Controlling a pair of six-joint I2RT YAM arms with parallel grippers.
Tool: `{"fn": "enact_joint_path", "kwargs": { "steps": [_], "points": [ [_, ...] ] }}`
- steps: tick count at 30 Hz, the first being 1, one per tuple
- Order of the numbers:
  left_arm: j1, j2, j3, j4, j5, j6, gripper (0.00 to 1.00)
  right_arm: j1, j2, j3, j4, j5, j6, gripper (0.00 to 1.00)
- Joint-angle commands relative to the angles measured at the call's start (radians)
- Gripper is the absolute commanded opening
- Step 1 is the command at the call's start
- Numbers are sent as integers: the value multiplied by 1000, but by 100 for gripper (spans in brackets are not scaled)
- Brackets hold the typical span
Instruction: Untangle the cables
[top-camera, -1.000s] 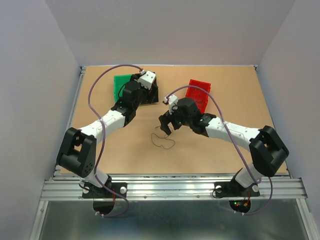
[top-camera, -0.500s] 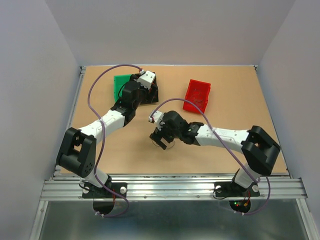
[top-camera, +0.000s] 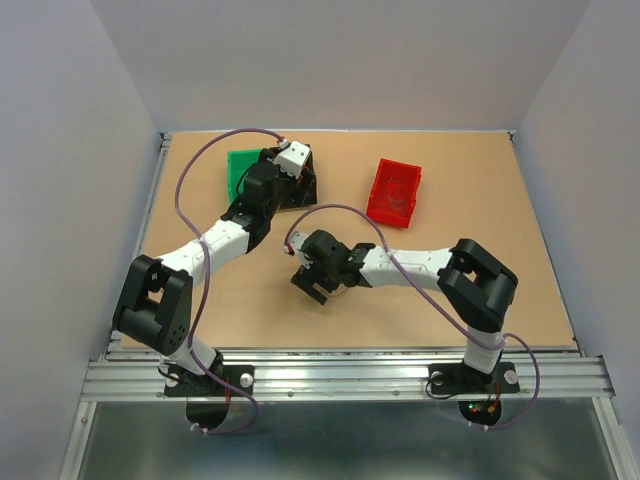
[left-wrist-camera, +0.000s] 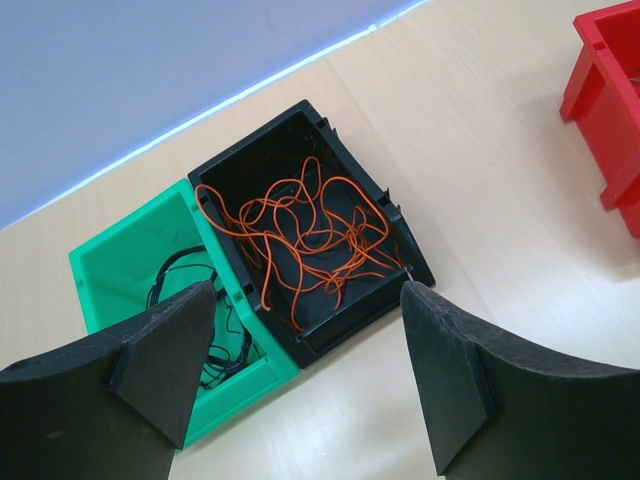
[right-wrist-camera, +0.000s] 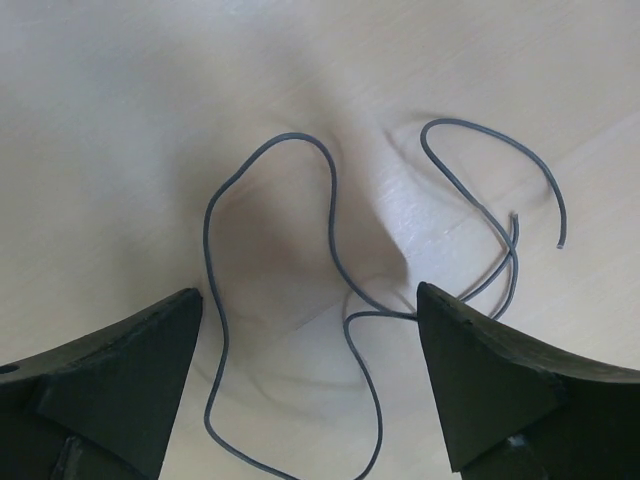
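You are looking well along, I judge: orange cables (left-wrist-camera: 300, 235) are lying in the black bin (left-wrist-camera: 345, 325), black cables (left-wrist-camera: 170, 275) in the green bin (left-wrist-camera: 130, 250), while your right hand (right-wrist-camera: 305, 320) is down low and closing on a crossed grey cable (right-wrist-camera: 333, 220) on the bench (right-wrist-camera: 120, 120), and your left hand (left-wrist-camera: 307, 300) is hanging open and empty above the bins.

Seen from above, the right end effector (top-camera: 312, 287) covers the grey wire (right-wrist-camera: 330, 230) on the table (top-camera: 450, 324), and whatever might show beside it is too thin to make out. The left wrist view cuts the red bin (left-wrist-camera: 612, 100) off at its right edge. There, a finger (left-wrist-camera: 160, 360) of the left end effector (left-wrist-camera: 305, 300) hides part of the black wires (left-wrist-camera: 178, 272) in the green bin (left-wrist-camera: 120, 270). In the right wrist view the grey wire's lowest loop runs off the bottom edge.
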Motion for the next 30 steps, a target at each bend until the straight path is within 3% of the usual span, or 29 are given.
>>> {"fn": "enact_joint_path", "kwargs": {
  "steps": [1,3,4,9,10,13,17,23,30],
  "points": [
    [2,-15,-6,52,0,-6,86,6,1,51,-33,26,20,82],
    [2,-17,-7,50,0,-6,86,6,-14,37,-35,16,18,67],
    [2,-17,-7,52,0,-7,86,6,-16,30,-35,14,17,52],
    [3,-15,-6,50,3,-6,86,6,-23,22,-33,32,9,22],
    [2,-15,-6,50,3,-4,86,6,-31,22,-32,40,6,11],
    [2,-15,-9,50,15,-3,86,4,-101,-5,10,19,-13,1],
    [2,-15,-9,49,30,-1,86,4,-267,-107,161,5,-25,0],
    [2,-18,-10,49,35,-1,86,-23,-473,-239,327,167,52,1],
    [2,-18,-10,49,38,0,86,-181,-611,-288,453,200,156,0]
  ]
}}
